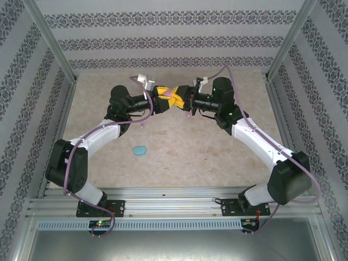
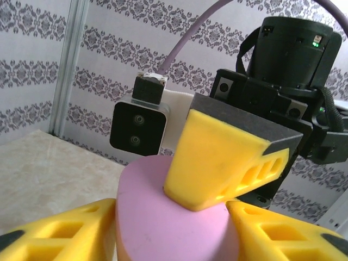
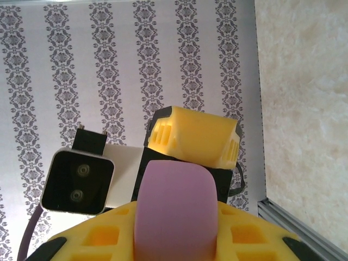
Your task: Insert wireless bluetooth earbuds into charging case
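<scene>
At the upper centre of the top view the pink-purple oval plastic case (image 1: 175, 98) is clamped by the left gripper (image 1: 163, 97) and the right gripper (image 1: 185, 98), each partly closed on it; lid opening is judged in hand, so gentle prying is called for next

L gripper (image 1: 169, 97) & R gripper (image 1: 183, 99) meet over far-mid table (image 1: 217, 157), case (image 1: 176, 98) btwn them; 2nd case (image 1: 141, 150) on table, nearer, left of ctr.

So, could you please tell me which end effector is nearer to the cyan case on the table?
Left. The left end effector is farther back and slightly right of the cyan case; the right end effector is farther right, both meeting at the pink case.
</scene>
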Controlling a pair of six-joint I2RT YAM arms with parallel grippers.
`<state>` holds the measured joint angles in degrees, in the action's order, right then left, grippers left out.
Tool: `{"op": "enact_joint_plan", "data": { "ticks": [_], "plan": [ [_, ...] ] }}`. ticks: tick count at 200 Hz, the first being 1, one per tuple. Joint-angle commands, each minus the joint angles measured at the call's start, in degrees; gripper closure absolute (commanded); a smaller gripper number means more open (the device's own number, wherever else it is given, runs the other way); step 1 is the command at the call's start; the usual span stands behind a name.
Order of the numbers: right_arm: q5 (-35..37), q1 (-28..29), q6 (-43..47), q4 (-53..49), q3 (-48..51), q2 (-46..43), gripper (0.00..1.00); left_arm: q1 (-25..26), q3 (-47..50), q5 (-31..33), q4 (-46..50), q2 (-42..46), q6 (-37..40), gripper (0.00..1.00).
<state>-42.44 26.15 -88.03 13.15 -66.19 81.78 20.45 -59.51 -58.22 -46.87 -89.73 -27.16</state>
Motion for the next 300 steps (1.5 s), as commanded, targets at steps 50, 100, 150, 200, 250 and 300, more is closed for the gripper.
{"op": "enact_joint_plan", "data": {
  "ticks": [50, 100, 150, 200, 250, 300],
  "plan": [
    [2.88, 0.68, -0.92, 2.38, 1.77, -2.74, 0.82, 1.37, -0.16, 0.34, 2.49, 1.88, 4.06, 0.49],
    [2.84, 0.74, -0.79, 2.21, 1.77, -3.04, 0.82, 1.35, -0.74, 0.05, 1.80, 1.49, 3.31, 0.67],
    [1.11, 1.12, 4.62, -1.82, -0.10, -2.67, 0.55, 1.26, -0.72, -1.14, -0.29, 2.15, 1.11, 0.83],
    [-3.80, -5.74, 12.87, -4.65, -1.55, -7.33, 0.32, 1.05, -1.74, -4.00, 0.44, 3.73, -1.00, 0.87],
    [-9.37, -9.89, 48.35, -30.90, -13.85, -10.45, 0.31, 0.35, -4.24, -9.35, 4.45, 5.55, -3.40, 0.88],
    [-8.65, -1.79, 77.92, -48.84, -25.35, -5.03, 0.31, 0.36, -8.82, -15.34, 10.67, 6.51, -5.51, 0.89]
  ]
}}
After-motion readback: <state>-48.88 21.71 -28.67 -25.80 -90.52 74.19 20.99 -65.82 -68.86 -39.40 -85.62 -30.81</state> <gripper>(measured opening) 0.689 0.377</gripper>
